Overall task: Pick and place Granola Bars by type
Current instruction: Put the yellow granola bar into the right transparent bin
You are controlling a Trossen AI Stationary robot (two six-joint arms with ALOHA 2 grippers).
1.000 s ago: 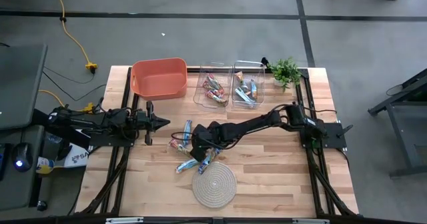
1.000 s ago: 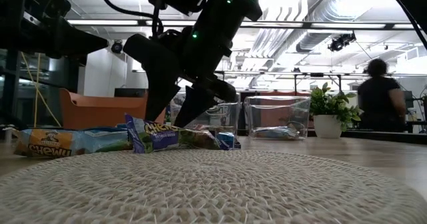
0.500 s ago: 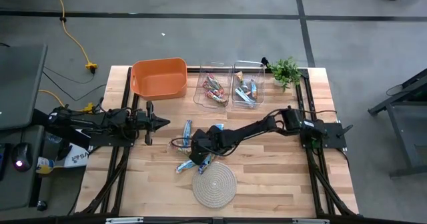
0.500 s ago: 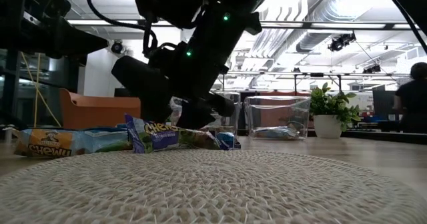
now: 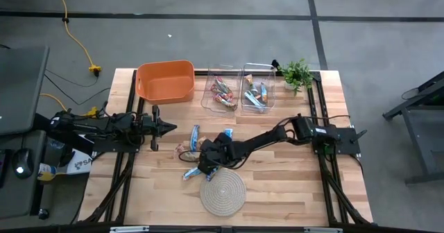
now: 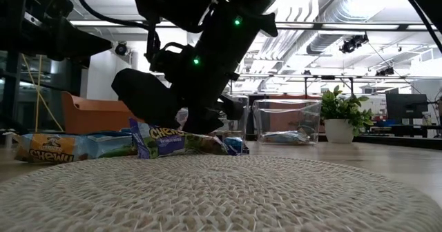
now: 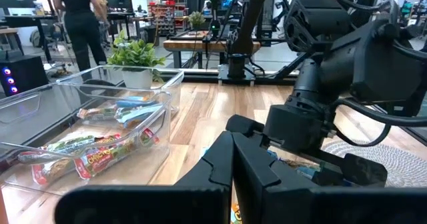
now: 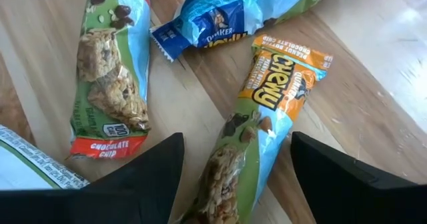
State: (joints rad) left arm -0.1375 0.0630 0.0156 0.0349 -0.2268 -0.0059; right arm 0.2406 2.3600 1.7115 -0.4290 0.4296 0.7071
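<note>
Fingers (image 8: 143,177) of the right gripper (image 8: 233,184) spread apart, straddling an orange-ended "Chewy" granola bar (image 8: 257,127).

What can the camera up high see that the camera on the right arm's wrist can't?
Only the high view shows the orange plastic bin, two clear plastic bins, the round coiled rope mat and the waiting left gripper. Only the right wrist view shows the wrapper print on the orange-topped granola bar between the open right gripper. Both show loose bars on the wooden table.
</note>
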